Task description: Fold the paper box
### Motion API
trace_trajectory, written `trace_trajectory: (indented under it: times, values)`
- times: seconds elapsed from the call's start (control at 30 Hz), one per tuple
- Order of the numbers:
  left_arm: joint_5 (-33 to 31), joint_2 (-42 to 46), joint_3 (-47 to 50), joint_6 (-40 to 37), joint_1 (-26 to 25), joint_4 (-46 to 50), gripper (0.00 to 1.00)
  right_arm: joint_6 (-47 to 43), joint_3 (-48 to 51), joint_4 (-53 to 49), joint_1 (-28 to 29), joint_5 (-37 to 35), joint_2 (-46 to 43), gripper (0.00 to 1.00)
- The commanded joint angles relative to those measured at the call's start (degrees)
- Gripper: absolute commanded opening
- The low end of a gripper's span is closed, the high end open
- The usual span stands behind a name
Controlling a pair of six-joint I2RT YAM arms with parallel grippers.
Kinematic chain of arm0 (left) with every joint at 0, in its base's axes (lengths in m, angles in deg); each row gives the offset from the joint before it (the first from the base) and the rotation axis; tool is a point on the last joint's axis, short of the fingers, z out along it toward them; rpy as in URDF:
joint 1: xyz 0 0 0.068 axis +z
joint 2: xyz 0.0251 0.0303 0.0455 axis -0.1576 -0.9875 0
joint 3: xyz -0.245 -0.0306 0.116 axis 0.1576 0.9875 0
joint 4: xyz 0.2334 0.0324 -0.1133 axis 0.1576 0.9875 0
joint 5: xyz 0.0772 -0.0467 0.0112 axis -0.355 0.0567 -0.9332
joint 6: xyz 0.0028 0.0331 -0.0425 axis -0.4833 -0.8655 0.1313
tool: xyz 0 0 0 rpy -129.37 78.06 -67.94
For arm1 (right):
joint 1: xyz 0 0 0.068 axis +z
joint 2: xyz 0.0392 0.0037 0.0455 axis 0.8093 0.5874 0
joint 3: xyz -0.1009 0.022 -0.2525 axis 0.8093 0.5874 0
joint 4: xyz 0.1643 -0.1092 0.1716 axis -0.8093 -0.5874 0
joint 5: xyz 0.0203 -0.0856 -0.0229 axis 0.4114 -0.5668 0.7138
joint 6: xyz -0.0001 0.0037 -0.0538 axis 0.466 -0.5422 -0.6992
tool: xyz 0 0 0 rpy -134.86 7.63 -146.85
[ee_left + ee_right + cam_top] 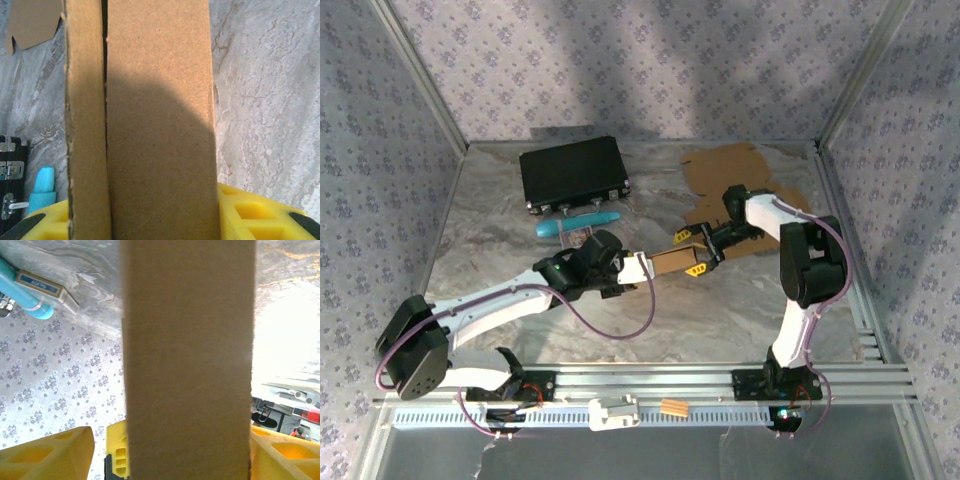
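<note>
The paper box (670,262) is a narrow brown cardboard sleeve held above the middle of the table. My left gripper (645,265) holds its left end. In the left wrist view the box (160,125) runs up between the yellow fingers (260,217), which press against both its sides. My right gripper (692,253) straddles the box's right end with its jaws open. In the right wrist view the box (187,360) stands between the yellow fingers (50,455), with a clear gap on the left side.
A black case (575,175) sits at the back left with a blue pen (575,227) in front of it. A flat cardboard sheet (730,175) lies at the back right. Patterned walls close in the table on three sides.
</note>
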Motion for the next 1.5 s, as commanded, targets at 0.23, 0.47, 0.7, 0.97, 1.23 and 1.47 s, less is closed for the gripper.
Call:
trace_trajectory:
  times: [0.23,0.47,0.7,0.97,1.23,1.47]
  values:
    - [8.1,-0.6,-7.7,3.9,3.5,13.5,0.38,-1.5,-4.1,-7.1,-4.1,-10.0,-6.8,0.79]
    - [10.5,-0.9,-10.8,6.4,5.3,21.4,0.39,-9.8,-9.9,-8.7,-7.1,-28.6,-15.8,0.73]
    - [11.5,0.6,-9.8,5.0,6.7,24.6,0.39,-39.1,-8.5,1.8,7.7,-46.8,-26.4,0.61]
    - [12.1,0.3,-9.3,3.1,8.1,26.5,0.42,-59.3,-3.9,-1.4,18.3,-48.7,-28.2,0.68]
    - [13.0,-0.7,-10.0,2.3,8.9,26.1,0.44,-64.5,-4.3,-2.6,19.7,-48.6,-25.0,0.78]
    - [13.3,-1.1,-9.9,2.4,9.1,26.0,0.46,-64.1,-7.1,-1.7,20.9,-48.5,-20.4,0.78]
